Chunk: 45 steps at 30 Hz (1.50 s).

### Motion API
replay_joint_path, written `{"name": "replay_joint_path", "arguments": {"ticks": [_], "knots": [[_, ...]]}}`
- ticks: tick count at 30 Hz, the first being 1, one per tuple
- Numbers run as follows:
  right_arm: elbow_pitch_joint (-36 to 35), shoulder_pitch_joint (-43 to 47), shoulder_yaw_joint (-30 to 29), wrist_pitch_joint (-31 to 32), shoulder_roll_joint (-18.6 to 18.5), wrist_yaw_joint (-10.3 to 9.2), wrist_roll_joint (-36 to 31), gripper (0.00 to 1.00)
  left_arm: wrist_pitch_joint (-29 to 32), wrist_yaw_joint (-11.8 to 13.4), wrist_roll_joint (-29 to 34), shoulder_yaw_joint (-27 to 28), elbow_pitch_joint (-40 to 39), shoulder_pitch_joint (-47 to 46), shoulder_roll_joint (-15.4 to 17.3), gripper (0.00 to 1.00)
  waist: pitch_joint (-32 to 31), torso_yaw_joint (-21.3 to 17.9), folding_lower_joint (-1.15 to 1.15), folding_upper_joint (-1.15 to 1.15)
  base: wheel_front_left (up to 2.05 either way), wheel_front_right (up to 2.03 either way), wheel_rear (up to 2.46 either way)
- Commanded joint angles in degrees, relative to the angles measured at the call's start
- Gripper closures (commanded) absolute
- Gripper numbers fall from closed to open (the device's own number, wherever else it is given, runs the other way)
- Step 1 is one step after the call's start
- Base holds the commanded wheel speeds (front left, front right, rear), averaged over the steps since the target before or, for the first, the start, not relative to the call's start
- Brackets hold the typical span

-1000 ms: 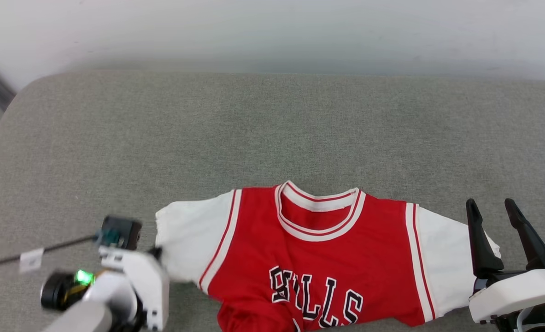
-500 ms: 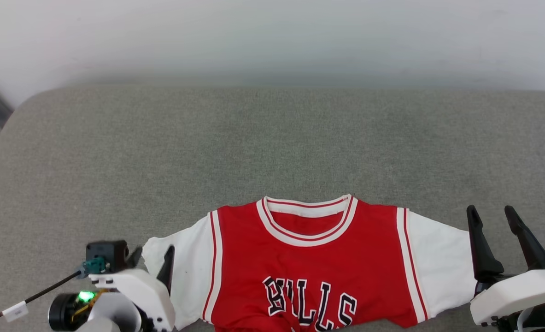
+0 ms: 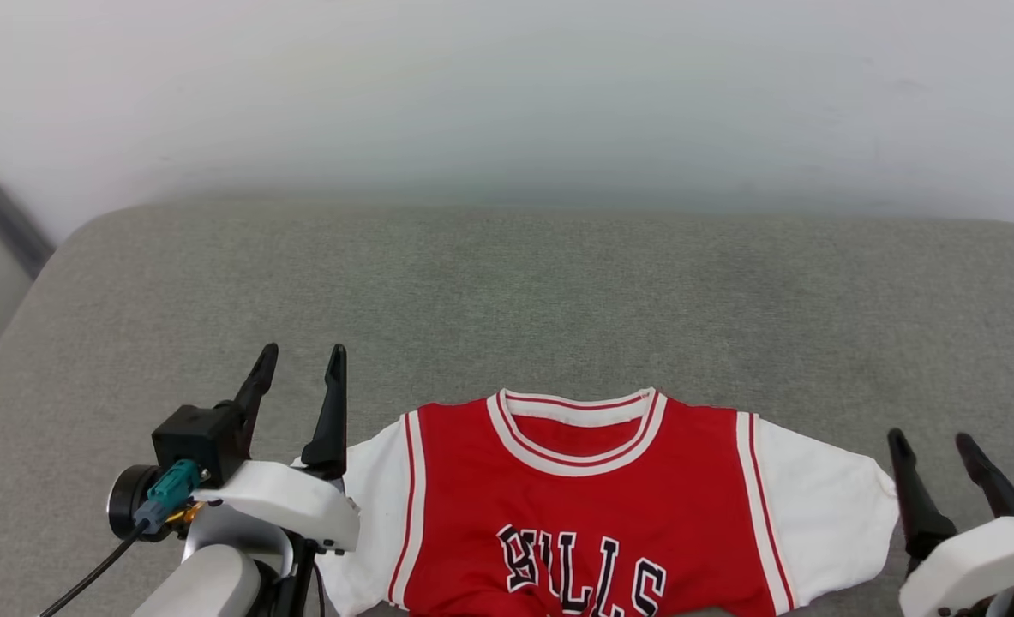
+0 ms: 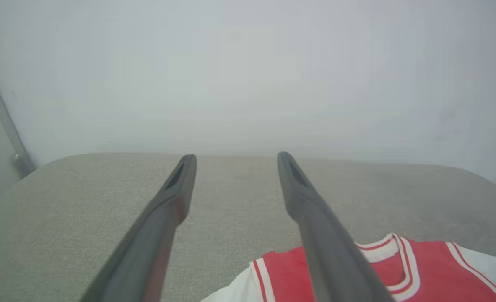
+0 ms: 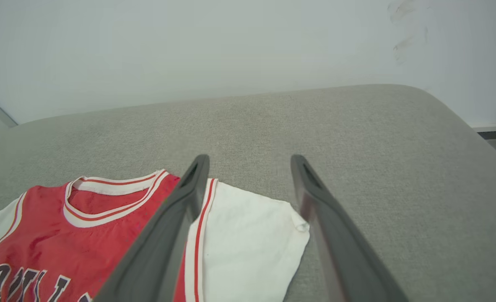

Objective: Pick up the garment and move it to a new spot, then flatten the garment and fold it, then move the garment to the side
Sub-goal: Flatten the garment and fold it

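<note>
The garment (image 3: 592, 497), a red jersey with white sleeves, striped trim and black lettering, lies spread face up on the grey cushion, collar toward the wall; its lower part runs off the bottom edge. My left gripper (image 3: 301, 358) stands open just left of the left sleeve, raised, with nothing between its fingers. In the left wrist view the left gripper (image 4: 236, 157) frames bare cushion, the garment (image 4: 432, 277) at lower right. My right gripper (image 3: 933, 441) is open beside the right sleeve. In the right wrist view the right gripper (image 5: 249, 158) spans that white sleeve (image 5: 248, 235) without touching it.
The grey cushion (image 3: 507, 291) stretches wide beyond the collar up to a pale wall (image 3: 507, 94). Its rounded left corner sits near a metal strip (image 3: 5, 218). A black cable (image 3: 95, 566) trails from my left wrist.
My left gripper has opened, let go of the left sleeve and lifted, fingers now pointing toward the wall. The sleeve lies flat. The camera has tilted, so the whole picture sits lower.
</note>
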Motion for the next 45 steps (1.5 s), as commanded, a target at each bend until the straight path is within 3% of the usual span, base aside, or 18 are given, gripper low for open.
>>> {"name": "replay_joint_path", "arguments": {"ticks": [1, 6, 15, 22, 30, 31, 32, 41, 45], "knots": [[0.48, 0.44, -0.83, 1.2, -0.16, -0.02, 0.1, 0.0, -0.23, -0.15, 0.5, 0.45, -0.47, -0.2, -0.35, 0.0, 0.04, 0.53, 0.0, 0.0, 0.0, 0.0, 0.0], [3.5, -0.1, -4.93, 9.24, -3.31, -0.02, 3.09, 0.0, -0.53, -1.25, 2.41, 1.93, -1.97, 0.39, -1.42, 0.0, 1.25, 2.07, 0.0, 0.0, 0.0, 0.0, 0.0], [8.65, -4.17, -9.52, 34.06, -9.63, -0.01, 9.3, 0.0, -0.51, -3.18, 6.26, 3.84, -3.81, -1.28, -4.13, 0.0, 7.48, 5.9, 0.0, 0.0, 0.0, 0.0, 0.0], [10.72, -9.95, -7.48, 39.06, -11.38, -0.02, 10.35, 0.0, -0.46, -4.9, 8.25, 5.93, -3.16, -2.29, -6.58, 0.0, 12.77, 7.24, 0.0, 0.0, 0.0, 0.0, 0.0], [17.7, -10.21, -4.54, 42.33, -9.62, -0.02, 11.28, 0.0, -0.46, -7.31, 9.6, 7.83, -1.11, -2.36, -7.83, 0.0, 14.1, 7.28, 0.0, 0.0, 0.0, 0.0, 0.0], [18.3, -9.8, -4.17, 42.88, -8.98, -0.02, 11.9, 0.57, -0.46, -7.62, 9.52, 7.93, -0.67, -2.1, -7.77, 0.0, 13.9, 7.05, 0.0, 0.0, 0.0, 0.0, 0.0], [18.6, -9.46, -3.7, 43.07, -8.75, -0.02, 12.11, 1.0, -0.46, -7.83, 9.39, 8.14, -0.38, -1.89, -7.81, 0.0, 13.62, 6.83, 0.0, 0.0, 0.0, 0.0, 0.0], [15.46, -11.33, -1.96, 36.57, -12.03, -0.03, 11.23, 1.0, 3.44, -9.98, 6.54, 9.35, 2.66, -1.49, -4.6, 0.0, 9.5, 3.9, 0.0, 0.0, 0.0, 0.0, 0.0], [13.28, -11.5, -0.93, 33.98, -11.89, -0.02, 10.5, 1.0, 10.07, -13.04, 2.26, 10.44, 4.43, -2.0, -1.02, 0.0, 7.4, 2.1, 0.0, 0.0, 0.0, 0.0, 0.0]]}}
